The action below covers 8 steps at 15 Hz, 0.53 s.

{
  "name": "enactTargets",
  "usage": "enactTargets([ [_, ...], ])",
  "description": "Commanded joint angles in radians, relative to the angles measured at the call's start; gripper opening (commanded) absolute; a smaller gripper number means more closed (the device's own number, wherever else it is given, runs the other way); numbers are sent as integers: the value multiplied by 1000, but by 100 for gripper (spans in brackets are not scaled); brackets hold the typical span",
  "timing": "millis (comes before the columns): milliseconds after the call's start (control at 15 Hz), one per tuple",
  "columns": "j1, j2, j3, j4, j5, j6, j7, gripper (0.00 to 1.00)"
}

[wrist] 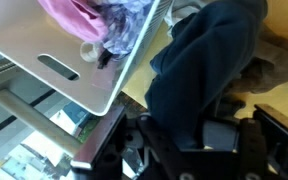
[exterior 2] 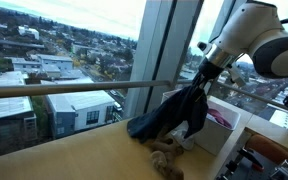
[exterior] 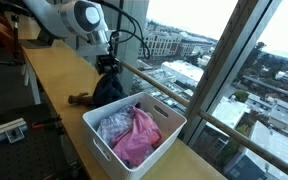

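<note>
My gripper (exterior: 108, 62) (exterior 2: 207, 74) (wrist: 184, 135) is shut on a dark navy cloth (exterior: 108, 88) (exterior 2: 174, 112) (wrist: 204, 60), which hangs from the jaws above the wooden counter (exterior: 54, 65). The cloth's lower end trails on the counter beside a white bin (exterior: 174, 118) (wrist: 74, 75). A pink garment (exterior: 136, 138) (wrist: 69, 10) and a patterned purple-white one (exterior: 112, 125) (wrist: 129, 25) lie inside the bin. In the wrist view the cloth fills the space between the fingers (wrist: 216, 135).
A small brown plush toy (exterior: 81, 98) (exterior 2: 166, 160) lies on the counter near the hanging cloth. A metal rail (exterior 2: 74, 88) runs along the tall window behind the counter. The bin stands near the counter's end.
</note>
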Motion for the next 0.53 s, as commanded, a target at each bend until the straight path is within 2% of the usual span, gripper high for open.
enactTargets([
  [0, -67, -156, 40, -5, -9, -98, -21, 0],
  [267, -136, -302, 58, 16, 4, -186, -58, 0],
  [467, -186, -357, 57, 48, 4, -223, -80, 0],
])
